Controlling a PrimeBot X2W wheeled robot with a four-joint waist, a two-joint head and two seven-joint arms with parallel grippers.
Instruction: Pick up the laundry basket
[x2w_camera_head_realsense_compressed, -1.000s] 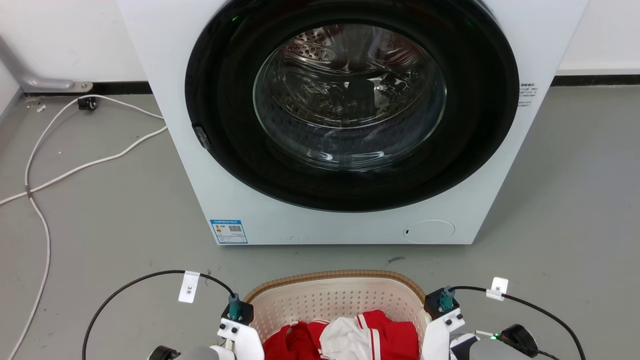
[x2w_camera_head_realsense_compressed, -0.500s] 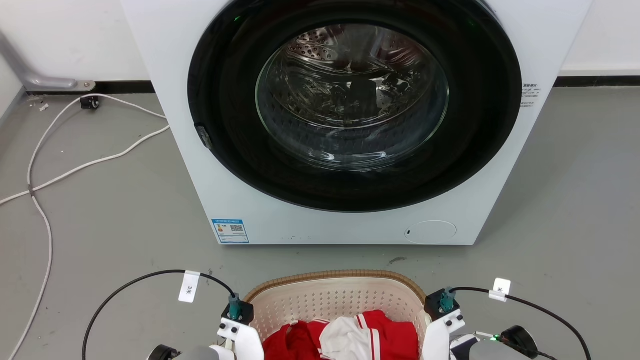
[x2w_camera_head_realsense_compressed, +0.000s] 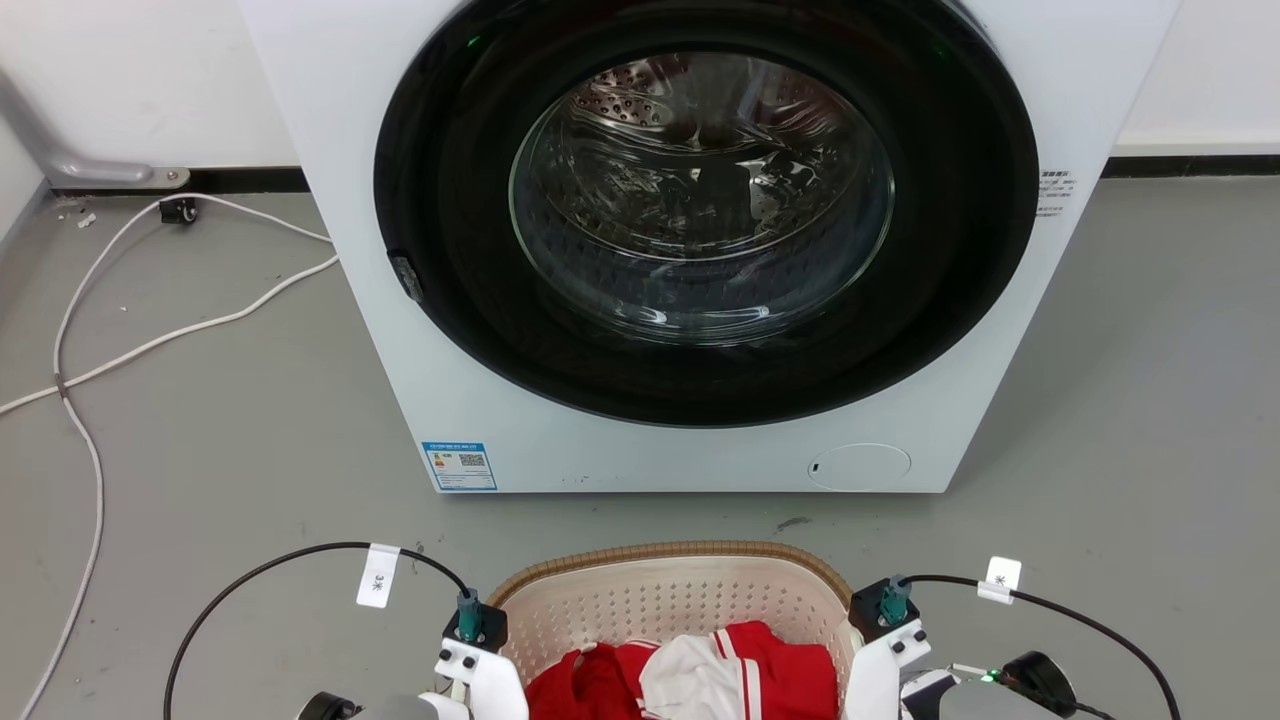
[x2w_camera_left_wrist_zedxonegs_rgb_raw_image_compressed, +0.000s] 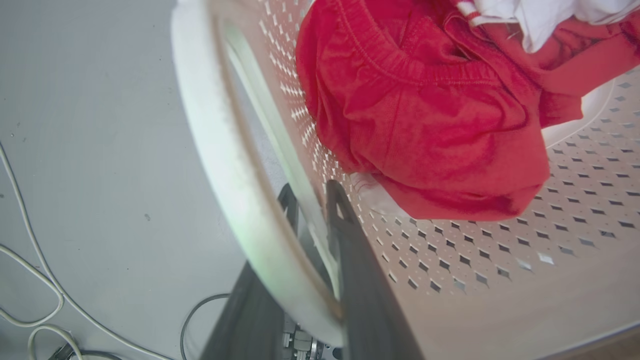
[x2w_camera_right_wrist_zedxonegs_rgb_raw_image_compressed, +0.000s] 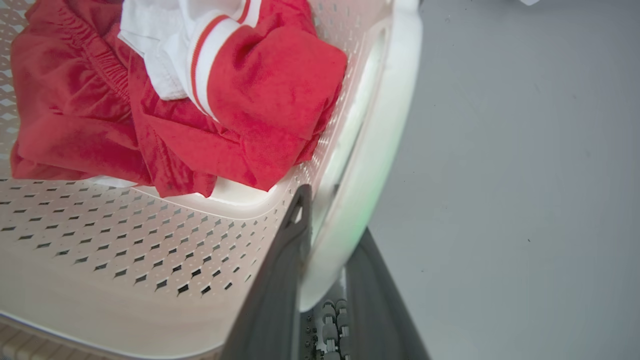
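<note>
Though clamped at both ends, not clearly off the ground yet: laundry basket (x2w_camera_head_realsense_compressed: 660, 600) low over the grey floor (x2w_camera_head_realsense_compressed: 200, 450), just before the foot of the washing machine (x2w_camera_head_realsense_compressed: 690, 465), well short of the floor's far edge at the wall. Cream perforated walls, brown woven-look rim, white side handles. Heaped inside, a red garment with an elastic waistband (x2w_camera_left_wrist_zedxonegs_rgb_raw_image_compressed: 425, 125) and a red-and-white striped piece (x2w_camera_right_wrist_zedxonegs_rgb_raw_image_compressed: 240, 65).

Closed on the left handle (x2w_camera_left_wrist_zedxonegs_rgb_raw_image_compressed: 225, 165): left gripper (x2w_camera_left_wrist_zedxonegs_rgb_raw_image_compressed: 310, 200), one dark finger inside against the perforated wall, the other outside beneath the handle loop. Pinched likewise on the right handle (x2w_camera_right_wrist_zedxonegs_rgb_raw_image_compressed: 380, 140): right gripper (x2w_camera_right_wrist_zedxonegs_rgb_raw_image_compressed: 332, 215), handle bar caught between the two fingers.

Grasp judged done on both sides. Lift judged left to do, or barely begun; contact of base with floor impossible to tell. Even raising of both arms needed, else a tilt and spilled clothes.

Farther out, round door shut, steel drum visible behind the glass; white cable (x2w_camera_head_realsense_compressed: 180, 325) looping across the floor's left side.
</note>
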